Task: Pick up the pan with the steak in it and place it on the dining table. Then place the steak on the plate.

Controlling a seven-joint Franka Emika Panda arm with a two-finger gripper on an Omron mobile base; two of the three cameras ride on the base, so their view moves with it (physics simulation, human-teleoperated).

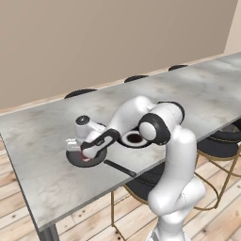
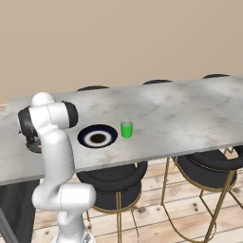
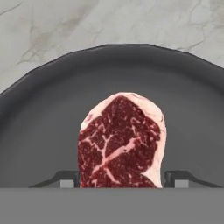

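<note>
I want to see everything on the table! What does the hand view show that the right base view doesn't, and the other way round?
Hand view: the steak up close, lying in the pan, with the fingers on either side of it. Right base view: the plate, a green cup beside it, black chairs and the robot's arm. Both: the marble dining table.

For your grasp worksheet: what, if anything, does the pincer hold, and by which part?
Nothing firmly yet. The pincer straddles the steak's near end in the pan, fingertips on both sides, not visibly touching.
</note>
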